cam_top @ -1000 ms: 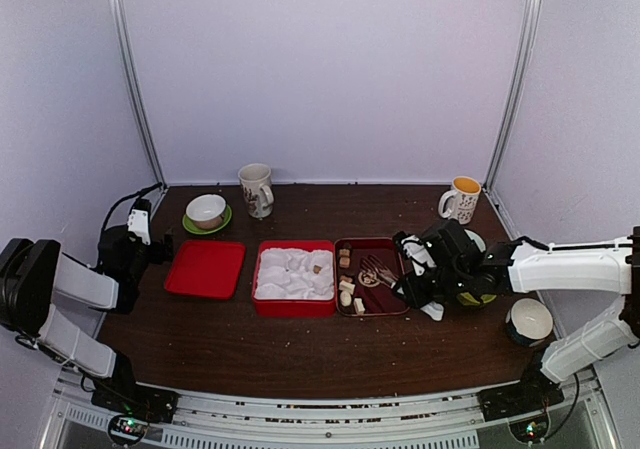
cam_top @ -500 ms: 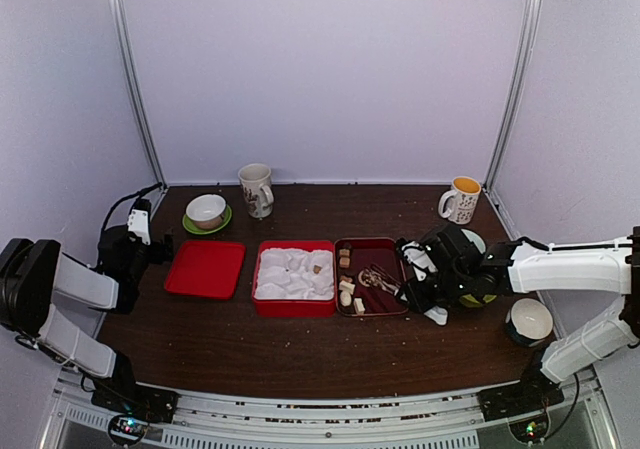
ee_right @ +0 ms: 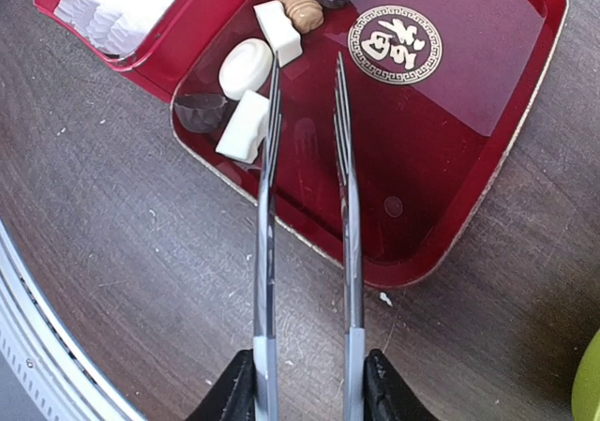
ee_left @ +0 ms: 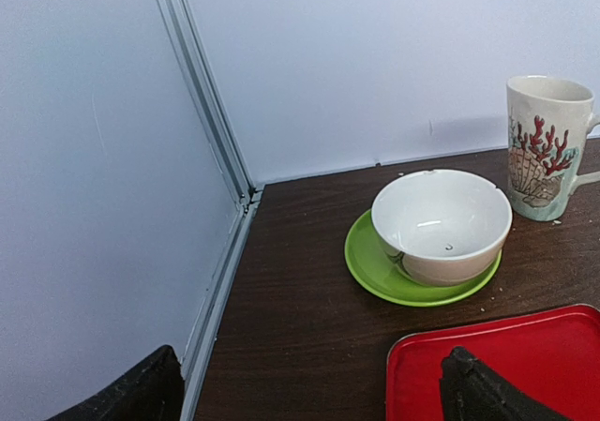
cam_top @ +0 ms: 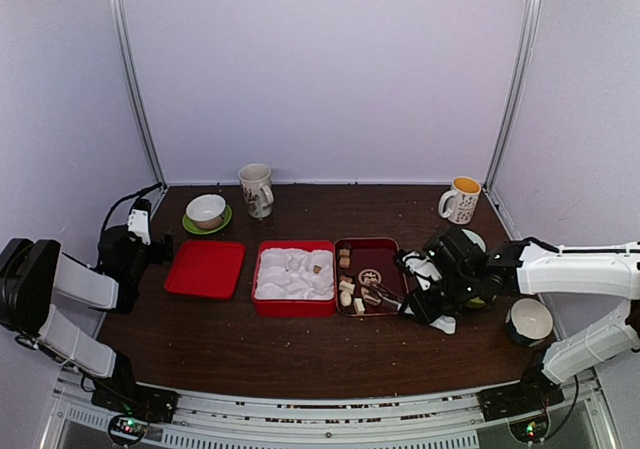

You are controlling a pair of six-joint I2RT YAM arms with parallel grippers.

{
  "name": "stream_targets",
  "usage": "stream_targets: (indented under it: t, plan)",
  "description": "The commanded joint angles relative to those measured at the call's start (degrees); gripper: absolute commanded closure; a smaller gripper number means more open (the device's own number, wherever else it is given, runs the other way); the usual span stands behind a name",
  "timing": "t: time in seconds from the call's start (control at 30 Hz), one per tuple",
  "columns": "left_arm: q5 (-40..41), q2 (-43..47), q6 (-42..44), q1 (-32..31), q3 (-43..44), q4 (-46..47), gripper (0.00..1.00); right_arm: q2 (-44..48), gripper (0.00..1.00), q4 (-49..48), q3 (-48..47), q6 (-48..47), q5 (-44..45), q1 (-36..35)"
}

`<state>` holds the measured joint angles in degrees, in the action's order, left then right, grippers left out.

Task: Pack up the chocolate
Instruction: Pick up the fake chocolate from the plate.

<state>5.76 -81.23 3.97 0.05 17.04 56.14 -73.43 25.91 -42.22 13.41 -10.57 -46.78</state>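
Several small chocolate pieces point(cam_top: 346, 291) lie along the left side of the dark red tray point(cam_top: 388, 254). In the right wrist view they are white point(ee_right: 246, 67), tan point(ee_right: 300, 7) and dark point(ee_right: 202, 112). One tan piece point(cam_top: 317, 268) sits in the white insert of the red box point(cam_top: 293, 310). My right gripper point(cam_top: 420, 295) point(ee_right: 305, 393) is shut on the handles of the metal tongs point(ee_right: 265, 205). The tongs' tips are apart and hold nothing; they hover over the tray point(ee_right: 441, 112) beside the white pieces. My left gripper point(ee_left: 309, 402) is open and empty by the left edge of the red lid point(cam_top: 205, 268).
A white bowl on a green saucer point(cam_top: 207, 212) point(ee_left: 441, 224) and a patterned mug point(cam_top: 256, 189) point(ee_left: 544, 144) stand at the back left. A yellow-lined mug point(cam_top: 460, 200) stands back right. A white bowl point(cam_top: 529, 320) sits near my right arm. The wall rail runs close on the left.
My right gripper has shifted slightly nearer with the tongs. Their tips moved from mid-tray toward the near-left pieces. The left arm has not moved.
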Motion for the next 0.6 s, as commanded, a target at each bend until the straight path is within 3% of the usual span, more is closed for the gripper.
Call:
stream_targets:
  t: [0.0,0.57]
  plan:
    - [0.31,-0.24,-0.1,0.56,0.82,3.81,0.02,1.86,0.64,4.55,-3.79,1.03,-0.21,-1.11]
    - [0.31,-0.24,-0.1,0.49,0.81,3.82,0.02,0.67,0.64,16.16,-10.39,9.18,1.18,-4.56]
